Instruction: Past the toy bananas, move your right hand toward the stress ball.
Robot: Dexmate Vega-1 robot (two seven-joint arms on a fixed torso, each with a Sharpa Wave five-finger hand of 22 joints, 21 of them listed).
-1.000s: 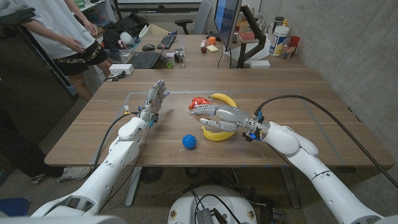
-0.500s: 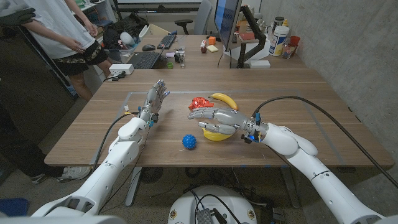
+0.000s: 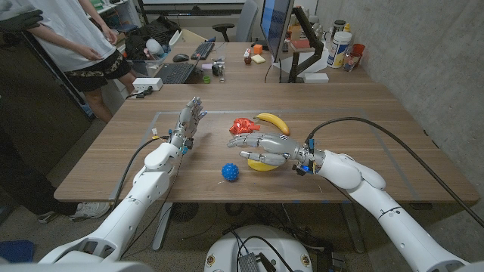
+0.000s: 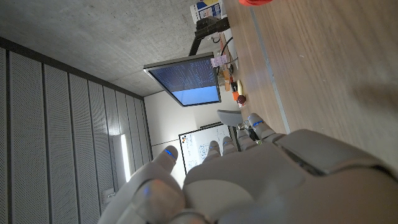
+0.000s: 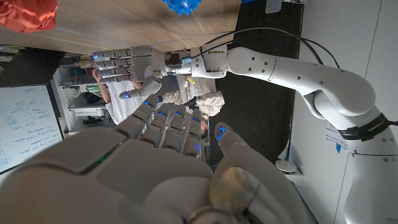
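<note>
- Right hand (image 3: 261, 143): over the table, above the lower banana (image 3: 261, 164), fingers spread and extended toward the robot's left, holding nothing
- Ball (image 3: 231, 172): blue and spiky, on the wooden table (image 3: 363, 121), near the front edge, just beyond the right hand's fingertips and apart from them
- Upper banana (image 3: 273, 121): behind the right hand, beside a red object (image 3: 243, 125)
- Left hand (image 3: 189, 121): on the table's left part, fingers apart and pointing away, empty, well apart from the ball
</note>
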